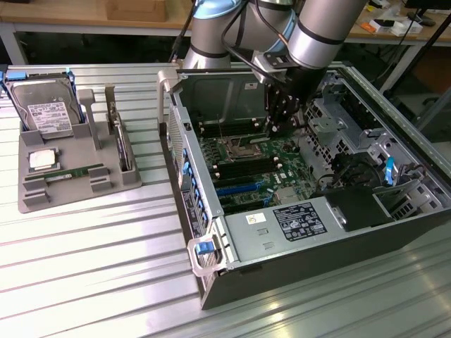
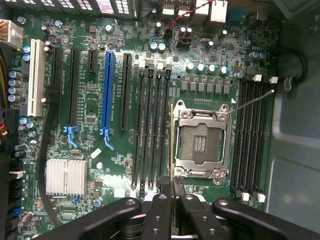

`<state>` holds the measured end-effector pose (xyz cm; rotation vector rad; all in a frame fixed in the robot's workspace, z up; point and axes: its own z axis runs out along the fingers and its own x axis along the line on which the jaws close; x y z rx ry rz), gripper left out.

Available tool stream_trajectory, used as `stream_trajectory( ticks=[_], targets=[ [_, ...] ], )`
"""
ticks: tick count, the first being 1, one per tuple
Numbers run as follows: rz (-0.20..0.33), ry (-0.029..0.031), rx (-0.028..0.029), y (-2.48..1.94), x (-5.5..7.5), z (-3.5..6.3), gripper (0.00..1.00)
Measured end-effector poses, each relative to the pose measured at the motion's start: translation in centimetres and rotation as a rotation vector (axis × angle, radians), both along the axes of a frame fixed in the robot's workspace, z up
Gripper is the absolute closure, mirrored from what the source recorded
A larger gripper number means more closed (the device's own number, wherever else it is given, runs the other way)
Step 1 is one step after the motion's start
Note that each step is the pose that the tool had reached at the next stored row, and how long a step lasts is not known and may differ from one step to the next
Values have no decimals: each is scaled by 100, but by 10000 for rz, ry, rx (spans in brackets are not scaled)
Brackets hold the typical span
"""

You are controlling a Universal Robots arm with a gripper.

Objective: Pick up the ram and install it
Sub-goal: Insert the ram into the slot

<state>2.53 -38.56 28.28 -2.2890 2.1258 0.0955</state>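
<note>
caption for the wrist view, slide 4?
Gripper shut on the ram, held edge-on above the motherboard memory slots beside the empty CPU socket.

Workshop or lab, ribbed metal bench (image 1: 84, 267), cluttered wooden worktables (image 1: 70, 15) behind

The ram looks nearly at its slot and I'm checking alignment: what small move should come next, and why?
Probably a slow, straight descent. In the wrist view the claw is shut on the ram, seen edge-on as a thin line over the rightmost memory slot beside the empty CPU socket. It appears aligned with the slot; whether it has seated cannot be told.
</note>
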Motion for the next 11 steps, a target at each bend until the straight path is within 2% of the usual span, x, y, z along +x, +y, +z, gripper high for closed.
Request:
stream_trajectory(
  ticks=[11],
  targets=[
    [0,1,0,-1,0,-78,88]
  ],
)
